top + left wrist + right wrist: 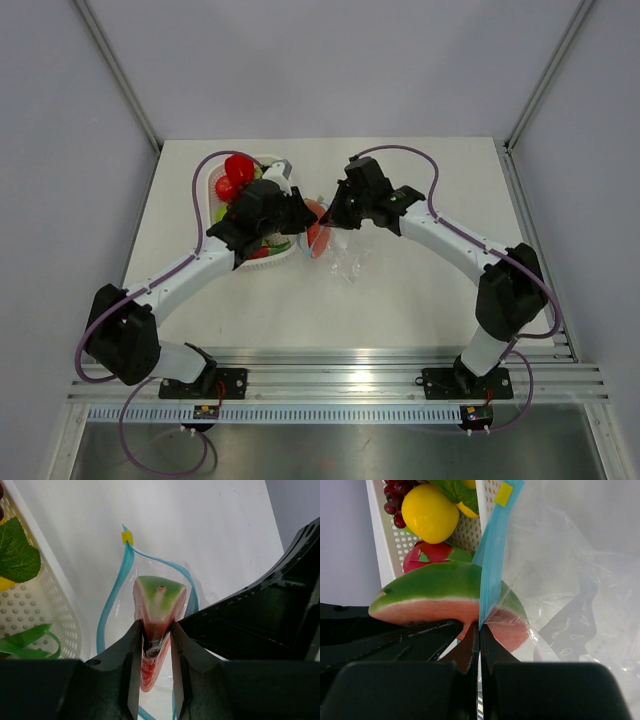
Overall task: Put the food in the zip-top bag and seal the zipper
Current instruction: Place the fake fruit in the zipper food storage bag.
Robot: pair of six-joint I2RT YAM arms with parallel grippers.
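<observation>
1. The left gripper [155, 626] is clamping a watermelon slice [160, 597]. Its fingers are squeezing the red flesh end, and the green rind is pointing away from the wrist.
2. That slice is poking partway into the open mouth of the zip-top bag [347, 262], sitting between the two sides of the blue zipper [111, 607]. A little yellow tab [127, 536] is sitting at one end of the strip.
3. The right gripper [479, 632] is pinching the zipper strip at the bag's mouth, with its jaws pressed fully together on it.
4. The bag is lying around the middle of the table [420, 300], a bit toward the far edge. Its crinkly clear body is trailing toward the near edge.
5. A white slotted basket [55, 605] is sitting just left of the bag, toward the far left corner. It's holding a lemon [430, 512], dark grapes [395, 497], a couple of red fruits [238, 168] and a green leaf [17, 555].
</observation>
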